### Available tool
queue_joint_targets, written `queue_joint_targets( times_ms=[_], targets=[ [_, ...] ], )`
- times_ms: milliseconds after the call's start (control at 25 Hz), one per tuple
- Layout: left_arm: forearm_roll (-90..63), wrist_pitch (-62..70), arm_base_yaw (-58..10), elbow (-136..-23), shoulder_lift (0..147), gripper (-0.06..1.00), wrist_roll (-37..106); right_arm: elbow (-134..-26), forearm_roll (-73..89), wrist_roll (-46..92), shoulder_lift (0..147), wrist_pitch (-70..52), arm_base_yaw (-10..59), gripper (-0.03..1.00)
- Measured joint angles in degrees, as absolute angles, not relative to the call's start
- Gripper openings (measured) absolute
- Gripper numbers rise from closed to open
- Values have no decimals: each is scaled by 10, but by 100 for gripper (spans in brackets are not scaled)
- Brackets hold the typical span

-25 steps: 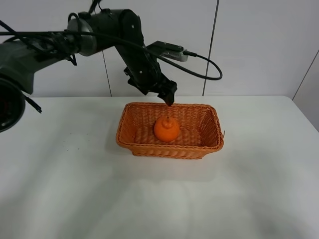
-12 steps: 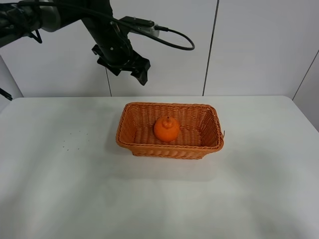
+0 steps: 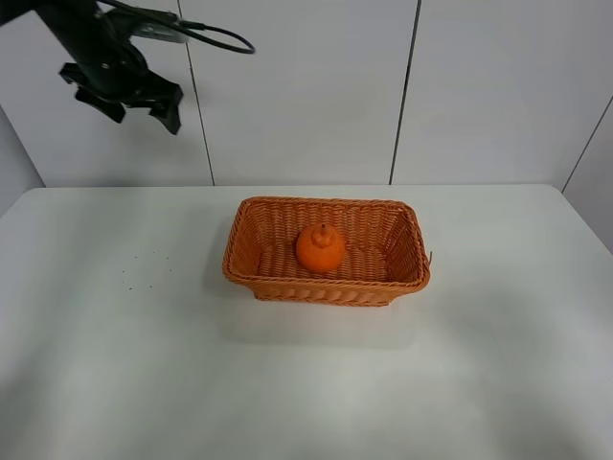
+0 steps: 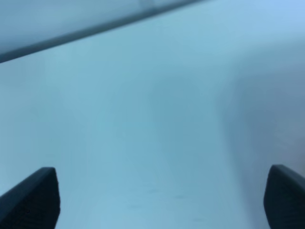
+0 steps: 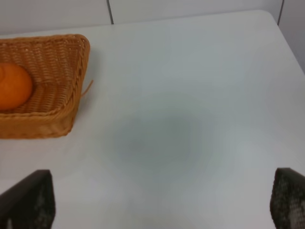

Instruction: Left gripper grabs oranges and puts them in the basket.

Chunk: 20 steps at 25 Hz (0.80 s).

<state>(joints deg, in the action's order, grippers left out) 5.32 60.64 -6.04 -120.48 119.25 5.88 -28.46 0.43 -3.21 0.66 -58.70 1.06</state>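
Left gripper [image 3: 142,113] has pulled back from the basket [image 3: 326,287]: a second ago it hung just over the far rim, now it sits high and well off to the basket's left, against the wall [image 3: 306,86].

Table [image 3: 115,364]: white. Only the basket stands on it in your high view.

Basket: wicker, long axis running side to side across the high view, upright. The right wrist view catches one end of it [image 5: 71,90].

Left gripper: jaws spread wide and holding nothing. In its wrist view the fingertips [image 4: 31,200] sit at opposite edges with only a blurred pale surface between them.

Right gripper [image 5: 157,205]: out of sight in the high view. Its own camera shows the jaws wide apart and empty over bare table beside the basket's end.

Orange [image 3: 320,248]: inside the basket, about mid-floor, knob up, free of either gripper. It also shows in the right wrist view [image 5: 12,86].

Relation to watch: from your left gripper the orange lies down and to the right, with the basket's left wall between them. My read is that the placing is done. No second orange is visible, so no further grab looks called for.
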Motion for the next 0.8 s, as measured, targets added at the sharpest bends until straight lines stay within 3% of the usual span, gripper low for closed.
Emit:
queue_joint_targets(
  times_ms=[360, 800],
  targets=[
    [33, 611, 64, -1205, 1175, 95, 71, -285, 4, -32, 7, -587, 11, 69],
    [-14, 645, 72, -1190, 1157, 95, 88, -285, 4, -32, 7, -587, 11, 69]
  ],
)
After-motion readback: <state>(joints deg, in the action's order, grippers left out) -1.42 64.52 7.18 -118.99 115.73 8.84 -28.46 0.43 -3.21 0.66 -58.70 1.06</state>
